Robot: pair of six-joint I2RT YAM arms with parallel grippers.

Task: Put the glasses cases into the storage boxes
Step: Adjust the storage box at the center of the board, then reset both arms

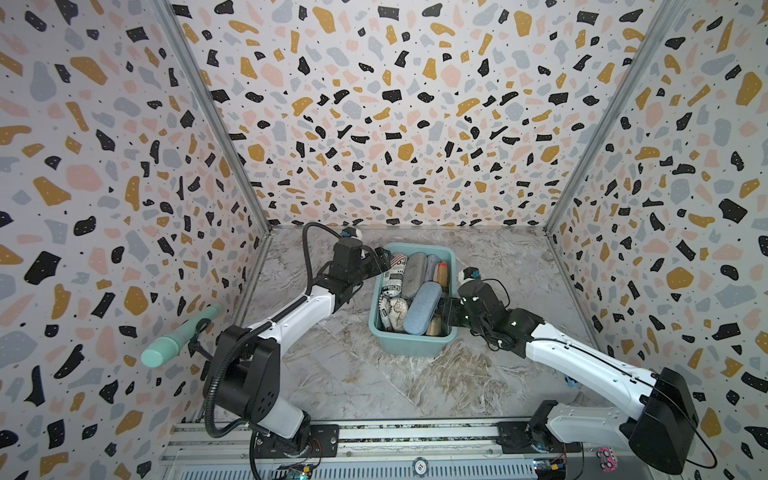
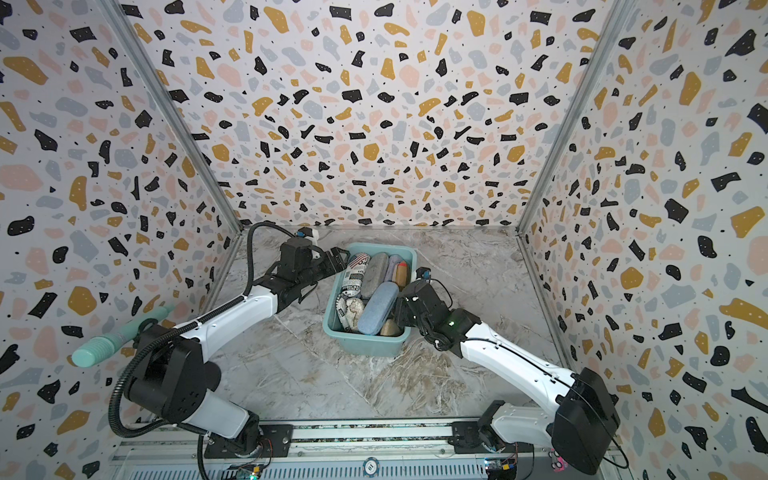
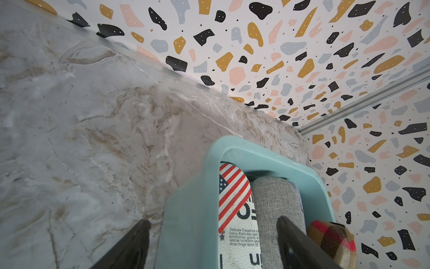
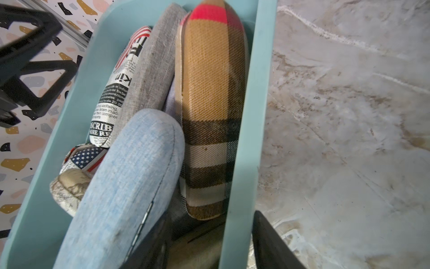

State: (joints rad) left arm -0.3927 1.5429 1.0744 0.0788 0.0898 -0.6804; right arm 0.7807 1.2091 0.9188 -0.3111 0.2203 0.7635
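Newspaper-print glasses case [image 1: 394,279], "SUBSCRIB" headline, inside teal tub [image 1: 411,351]

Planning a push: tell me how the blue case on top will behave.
The blue case probably stays stiff: its rounded shell holds shape. Lying slanted atop other cases in the tub, it may slide or roll. Its woven cover should grip.

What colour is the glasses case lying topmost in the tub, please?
Light blue glasses case, best seen in the right wrist view.
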